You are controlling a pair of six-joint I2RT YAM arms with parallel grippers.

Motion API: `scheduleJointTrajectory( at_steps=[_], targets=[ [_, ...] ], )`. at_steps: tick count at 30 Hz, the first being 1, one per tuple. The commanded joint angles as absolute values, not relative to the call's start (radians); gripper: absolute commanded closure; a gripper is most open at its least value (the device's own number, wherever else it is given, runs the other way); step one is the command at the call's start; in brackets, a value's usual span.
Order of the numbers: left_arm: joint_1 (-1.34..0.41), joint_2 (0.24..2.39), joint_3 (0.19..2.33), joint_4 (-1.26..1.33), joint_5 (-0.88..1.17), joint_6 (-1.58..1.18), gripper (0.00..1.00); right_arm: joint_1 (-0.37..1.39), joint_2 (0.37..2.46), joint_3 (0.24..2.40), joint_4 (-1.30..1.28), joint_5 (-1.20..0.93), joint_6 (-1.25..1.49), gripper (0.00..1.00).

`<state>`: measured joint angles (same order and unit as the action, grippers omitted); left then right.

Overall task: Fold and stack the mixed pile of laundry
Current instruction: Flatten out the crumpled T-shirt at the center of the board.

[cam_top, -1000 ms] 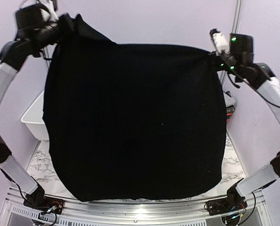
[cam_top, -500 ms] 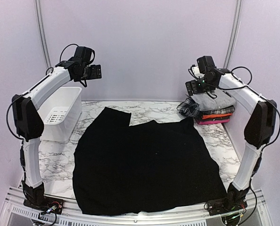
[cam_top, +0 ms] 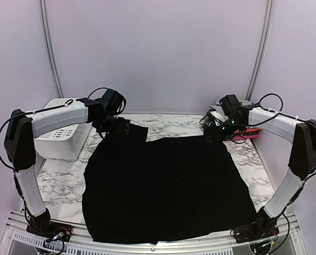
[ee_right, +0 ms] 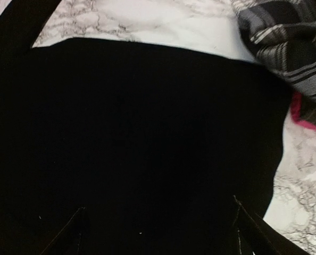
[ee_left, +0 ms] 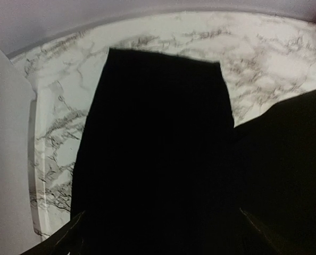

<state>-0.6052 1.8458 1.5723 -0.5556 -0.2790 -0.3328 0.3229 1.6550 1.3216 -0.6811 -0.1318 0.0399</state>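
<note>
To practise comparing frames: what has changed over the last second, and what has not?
The left gripper and right gripper let go of the cloth, which dropped from hanging spread in the air to lying flat on the table. Both, open, then came down over its far corners. The basket and stack stayed put.

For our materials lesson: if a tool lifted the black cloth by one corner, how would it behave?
Probably floppy: the black cloth lies flat against the marble table. Likely to sag and trail, since it spreads wide and thin.
</note>
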Motion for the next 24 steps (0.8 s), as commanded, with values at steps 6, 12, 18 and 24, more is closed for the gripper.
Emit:
scheduleJointTrajectory(
  at_steps=[6, 12, 18, 24],
  targets=[
    [-0.581, 2.028, 1.543, -0.581, -0.264, -0.349, 0.08, 0.365, 1.743, 1.216, -0.569, -0.215, 0.088, 0.17],
    [-0.542, 2.197, 1.683, -0.606, -0.283, -0.322, 0.16, 0.365, 1.854, 1.297, -0.563, -0.177, 0.088, 0.17],
    [-0.47, 2.333, 1.833, -0.658, -0.281, -0.296, 0.27, 0.364, 1.992, 1.424, -0.584, -0.164, 0.087, 0.17],
    [-0.397, 2.514, 2.092, -0.735, -0.272, -0.252, 0.33, 0.36, 2.127, 1.584, -0.612, -0.161, 0.092, 0.17]
  ],
)
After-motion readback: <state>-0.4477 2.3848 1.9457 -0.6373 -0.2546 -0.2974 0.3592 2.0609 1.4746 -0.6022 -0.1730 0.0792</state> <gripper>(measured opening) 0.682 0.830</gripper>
